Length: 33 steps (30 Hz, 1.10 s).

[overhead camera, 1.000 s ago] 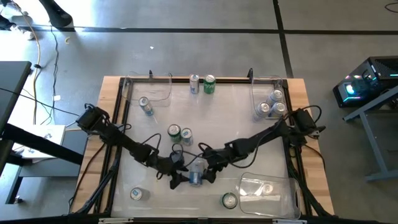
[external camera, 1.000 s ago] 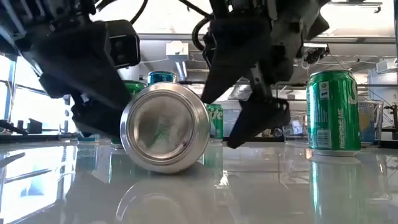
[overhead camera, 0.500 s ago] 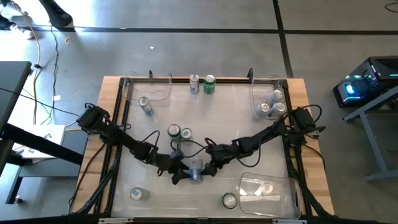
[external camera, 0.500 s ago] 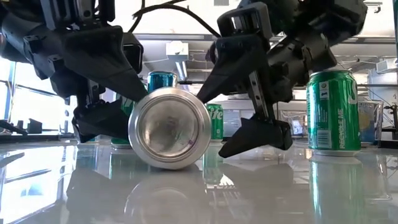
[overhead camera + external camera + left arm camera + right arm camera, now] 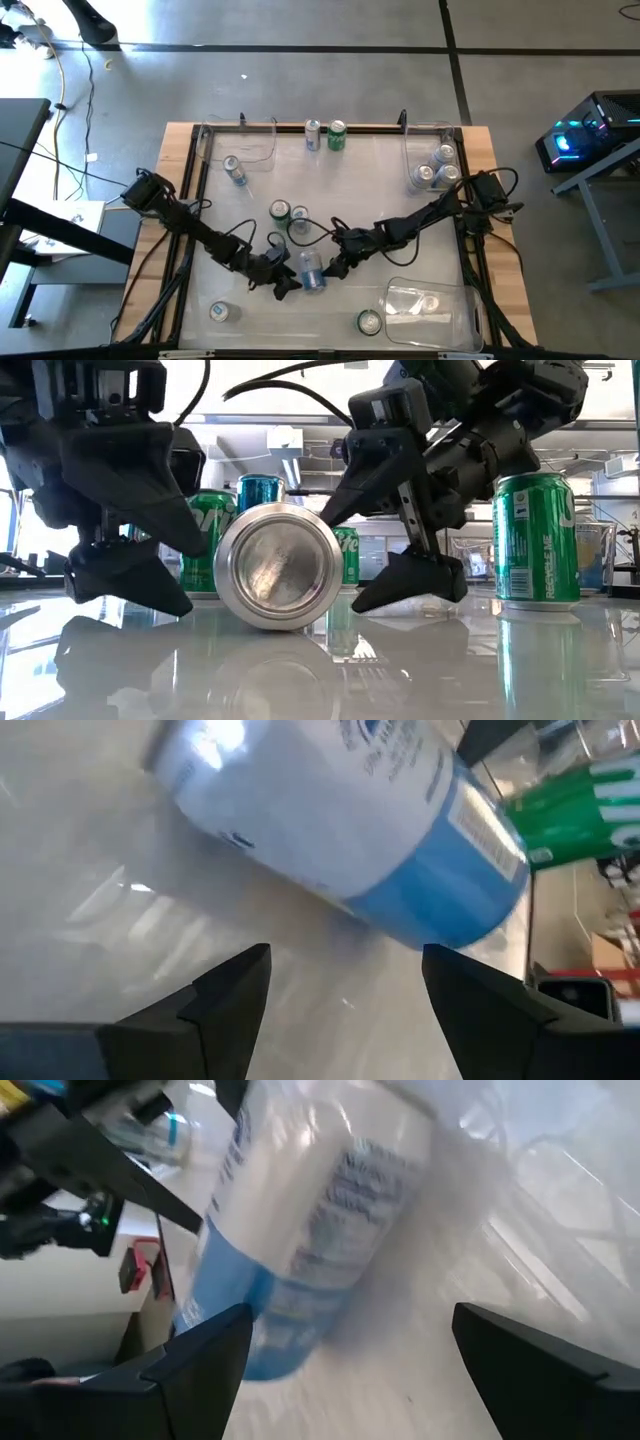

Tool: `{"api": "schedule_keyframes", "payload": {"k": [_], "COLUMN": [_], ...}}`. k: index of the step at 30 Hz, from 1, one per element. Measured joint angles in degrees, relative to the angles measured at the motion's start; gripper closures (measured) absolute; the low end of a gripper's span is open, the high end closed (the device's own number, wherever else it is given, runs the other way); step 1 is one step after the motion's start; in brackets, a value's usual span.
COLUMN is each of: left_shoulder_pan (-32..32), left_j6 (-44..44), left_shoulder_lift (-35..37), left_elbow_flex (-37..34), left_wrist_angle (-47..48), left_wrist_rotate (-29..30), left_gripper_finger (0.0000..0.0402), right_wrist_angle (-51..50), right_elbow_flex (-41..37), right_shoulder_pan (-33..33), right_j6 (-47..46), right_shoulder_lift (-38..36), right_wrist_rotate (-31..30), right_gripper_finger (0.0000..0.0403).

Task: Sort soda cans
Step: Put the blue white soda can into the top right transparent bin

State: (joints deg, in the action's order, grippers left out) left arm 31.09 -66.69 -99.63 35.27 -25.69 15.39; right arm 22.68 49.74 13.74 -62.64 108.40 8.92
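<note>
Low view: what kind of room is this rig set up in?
Probably a lab or workshop, not a home: bare concrete floor, loose cables across it, and a lit computer tower on a side desk.

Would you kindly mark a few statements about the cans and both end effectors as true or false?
1. The blue-and-white can between the arms lies on its side. True.
2. The left end effector is shut on that can. False: its fingers are spread, the can lying free ahead of them.
3. The right end effector is open beside the can. True.
4. The far right bin holds no cans. False: several cans sit inside.
</note>
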Motion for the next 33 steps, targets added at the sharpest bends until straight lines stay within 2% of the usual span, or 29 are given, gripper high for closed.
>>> {"api": "schedule_keyframes", "payload": {"k": [6, 15, 23, 33], "left_shoulder_pan": [-0.44, -3.55, -4.52, -4.52], "left_j6": [3.21, 10.79, 12.81, 12.52], "left_shoulder_lift": [0.0, 0.0, 0.0, 0.0], "left_elbow_flex": [0.02, 0.02, 0.02, 0.11], "left_wrist_angle": [-1.0, -4.01, -4.26, -4.63], "left_wrist_rotate": [3.62, 2.76, 3.31, 4.6], "left_gripper_finger": [0.0147, 0.0147, 0.0147, 0.0147], "right_wrist_angle": [3.85, 8.34, 6.77, 0.17], "right_elbow_flex": [0.0, 0.33, 0.17, 0.0], "right_shoulder_pan": [-1.31, -3.18, -3.21, -0.7], "right_j6": [1.68, 1.61, 3.08, 5.15], "right_shoulder_lift": [0.07, 2.49, 2.29, -1.74], "right_wrist_rotate": [-0.52, 0.25, 0.58, -3.55], "right_gripper_finger": [0.0061, 0.0061, 0.0061, 0.0061]}}
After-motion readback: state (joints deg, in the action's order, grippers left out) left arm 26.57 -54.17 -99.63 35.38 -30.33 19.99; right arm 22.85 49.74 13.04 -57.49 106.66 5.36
